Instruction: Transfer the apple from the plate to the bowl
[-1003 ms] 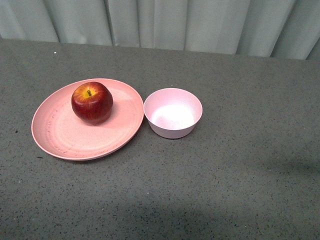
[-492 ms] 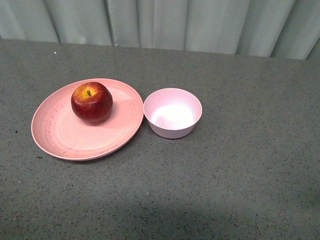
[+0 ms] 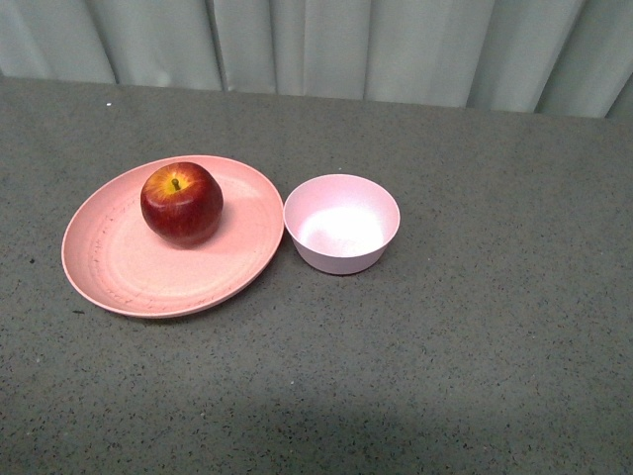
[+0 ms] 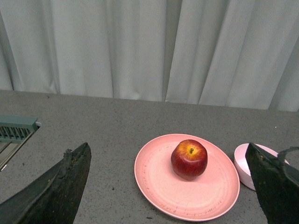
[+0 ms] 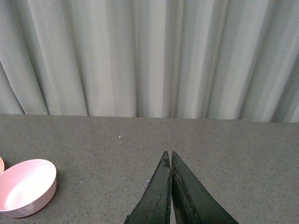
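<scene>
The left end effector (image 4: 167,145) is set wide open. Its two dark fingers (image 4: 60,186) are spread far apart, and each tapers to a blunt tip. Nothing is touched by either one. The tool axis is directed roughly toward 12 o'clock, away from the robot body, and pitched slightly downward.

The right end effector (image 5: 168,154) is fully closed. Its two dark tapered fingertips (image 5: 163,170) are pressed together along their inner edges, so that a single narrow point is formed. This tool axis is also directed roughly toward 12 o'clock, at a shallow downward pitch.
</scene>
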`<action>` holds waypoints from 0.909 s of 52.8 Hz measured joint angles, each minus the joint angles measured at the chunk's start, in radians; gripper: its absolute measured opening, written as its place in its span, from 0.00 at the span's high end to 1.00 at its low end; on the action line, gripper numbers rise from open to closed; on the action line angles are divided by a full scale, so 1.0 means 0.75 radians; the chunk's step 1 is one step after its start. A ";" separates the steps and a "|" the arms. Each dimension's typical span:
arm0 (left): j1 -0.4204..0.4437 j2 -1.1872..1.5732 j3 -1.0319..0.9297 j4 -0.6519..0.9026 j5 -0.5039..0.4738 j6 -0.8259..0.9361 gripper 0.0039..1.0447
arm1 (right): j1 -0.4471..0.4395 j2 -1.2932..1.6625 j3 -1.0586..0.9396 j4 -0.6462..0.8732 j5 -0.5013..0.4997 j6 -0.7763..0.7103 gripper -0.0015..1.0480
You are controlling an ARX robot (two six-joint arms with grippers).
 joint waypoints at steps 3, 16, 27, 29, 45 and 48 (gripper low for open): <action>0.000 0.000 0.000 0.000 0.000 0.000 0.06 | 0.000 -0.045 0.000 -0.043 0.000 0.000 0.99; 0.000 0.000 0.000 0.000 0.000 -0.001 0.06 | 0.000 -0.211 0.000 -0.201 0.000 0.000 0.99; 0.000 0.000 0.000 0.000 0.000 -0.001 0.06 | 0.000 -0.314 0.000 -0.303 0.000 0.000 0.99; 0.000 0.000 0.000 0.000 0.000 -0.001 0.06 | 0.000 -0.327 0.000 -0.315 -0.001 0.000 0.99; 0.000 0.000 0.000 0.000 0.000 -0.001 0.06 | 0.000 -0.490 0.001 -0.493 -0.001 0.000 0.99; 0.000 -0.001 0.000 0.000 -0.001 -0.001 0.06 | 0.000 -0.606 0.001 -0.640 -0.002 -0.001 0.99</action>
